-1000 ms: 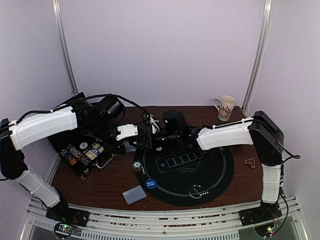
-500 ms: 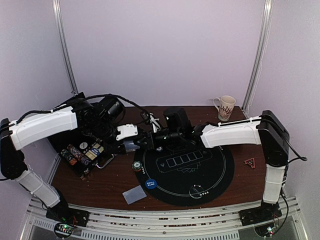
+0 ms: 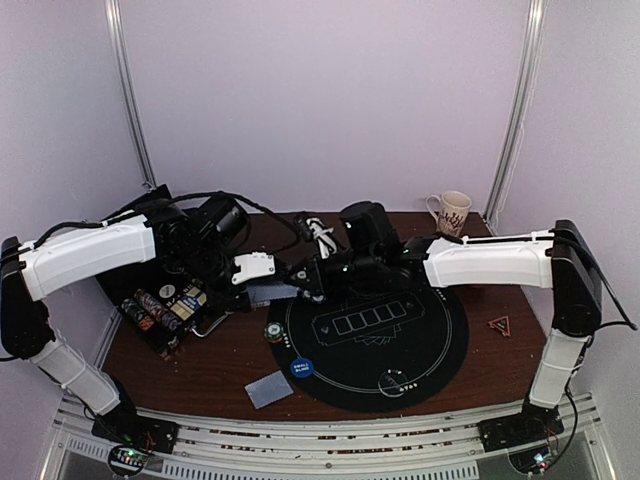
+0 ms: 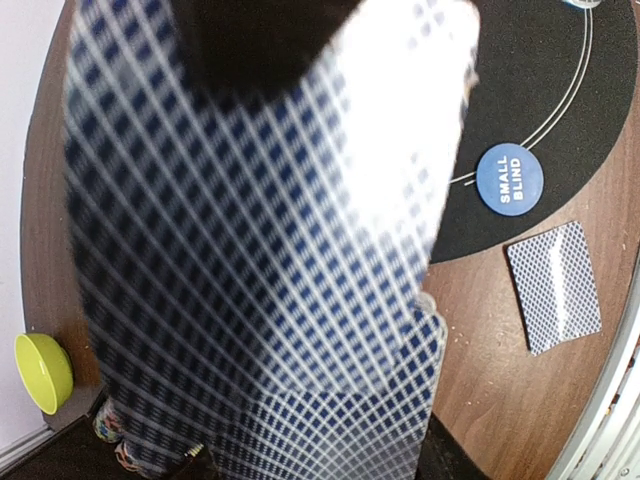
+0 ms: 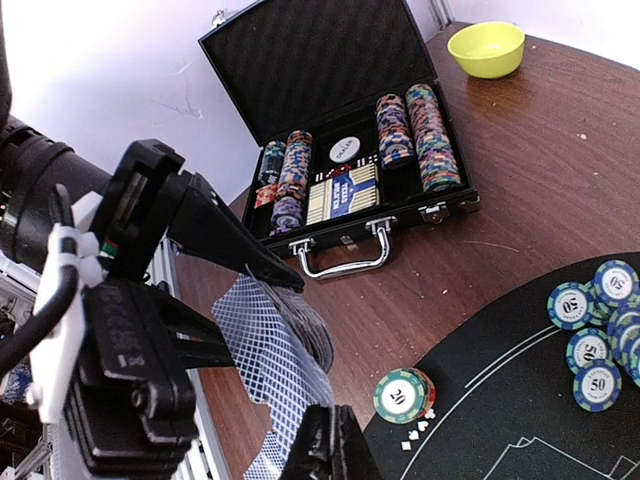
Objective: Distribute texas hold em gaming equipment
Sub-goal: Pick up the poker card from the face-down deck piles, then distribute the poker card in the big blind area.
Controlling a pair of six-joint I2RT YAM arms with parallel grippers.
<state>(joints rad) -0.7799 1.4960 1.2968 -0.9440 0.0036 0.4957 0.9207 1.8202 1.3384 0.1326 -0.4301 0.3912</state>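
Now, cards (image 4: pixel 340 430) held by left gripper (image 3: pixel 270 290) just beside black mat (image 3: pixel 440 350), top card (image 5: pixel 265 350) pinched by right gripper (image 5: pixel 330 445).

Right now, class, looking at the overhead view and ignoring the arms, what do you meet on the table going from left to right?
open chip case → face-down card → patterned mug → red triangular marker. The chip stack and blue button share the card's span, so they are left out.
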